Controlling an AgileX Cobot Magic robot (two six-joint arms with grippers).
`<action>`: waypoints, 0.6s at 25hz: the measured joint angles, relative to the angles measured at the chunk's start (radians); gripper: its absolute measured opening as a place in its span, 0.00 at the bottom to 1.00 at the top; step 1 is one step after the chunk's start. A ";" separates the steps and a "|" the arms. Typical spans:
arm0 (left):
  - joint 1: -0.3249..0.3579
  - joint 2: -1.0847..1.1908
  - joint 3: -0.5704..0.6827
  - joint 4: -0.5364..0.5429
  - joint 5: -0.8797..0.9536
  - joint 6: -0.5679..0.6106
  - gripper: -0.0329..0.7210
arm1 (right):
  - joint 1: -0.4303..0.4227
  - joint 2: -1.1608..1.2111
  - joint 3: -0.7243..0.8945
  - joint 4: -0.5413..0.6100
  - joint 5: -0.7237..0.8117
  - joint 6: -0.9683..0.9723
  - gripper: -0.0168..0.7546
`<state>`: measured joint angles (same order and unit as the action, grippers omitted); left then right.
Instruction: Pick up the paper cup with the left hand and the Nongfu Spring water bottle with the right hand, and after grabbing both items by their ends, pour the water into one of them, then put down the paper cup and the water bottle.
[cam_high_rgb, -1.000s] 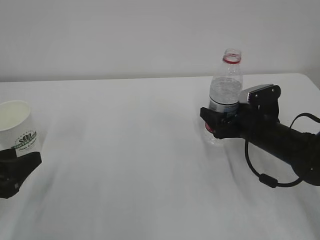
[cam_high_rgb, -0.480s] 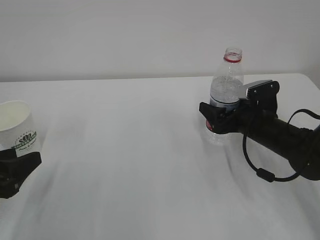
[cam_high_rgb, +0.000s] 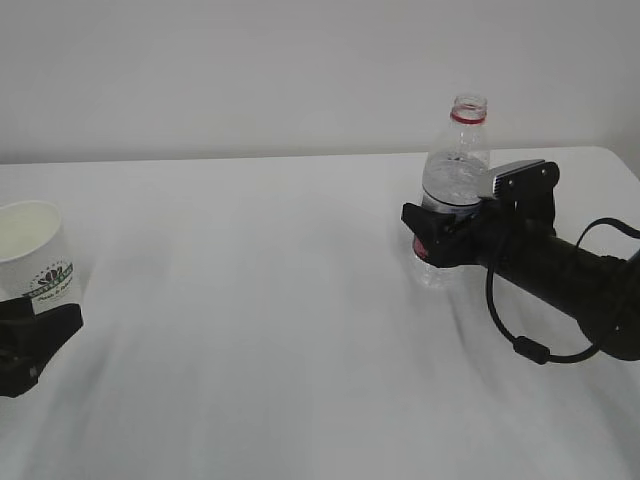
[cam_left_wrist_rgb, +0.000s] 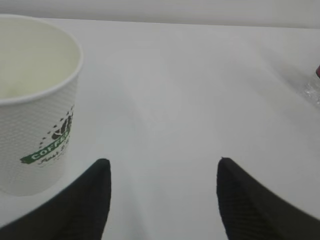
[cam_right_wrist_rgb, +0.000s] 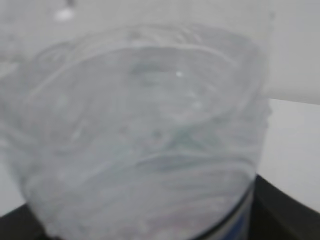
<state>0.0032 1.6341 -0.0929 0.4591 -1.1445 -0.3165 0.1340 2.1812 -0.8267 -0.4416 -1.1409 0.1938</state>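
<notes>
Paper cup (cam_high_rgb: 33, 252) stood upright at far left of the white surface (cam_high_rgb: 250, 300), w/ left claw (cam_left_wrist_rgb: 160, 200) gaping open just beside it, gripping nothing, mostly cut off by frame edge. Water bottle (cam_high_rgb: 452, 190) stood upright right of centre; right claw (cam_high_rgb: 428, 238) sat around its label, lower body hidden. Couldn't tell if it was clamped; wrist view was blurred plastic.
</notes>
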 joint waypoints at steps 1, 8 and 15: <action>0.000 0.000 0.000 0.000 0.000 0.000 0.67 | 0.000 0.000 0.000 0.000 0.000 0.000 0.71; 0.000 0.000 0.000 0.000 0.000 0.000 0.67 | 0.000 0.000 0.000 0.000 0.000 0.000 0.66; 0.000 0.000 0.000 0.000 0.000 0.000 0.67 | 0.000 -0.012 0.000 -0.009 0.021 -0.026 0.66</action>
<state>0.0032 1.6341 -0.0929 0.4591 -1.1445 -0.3165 0.1340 2.1692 -0.8267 -0.4508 -1.1203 0.1676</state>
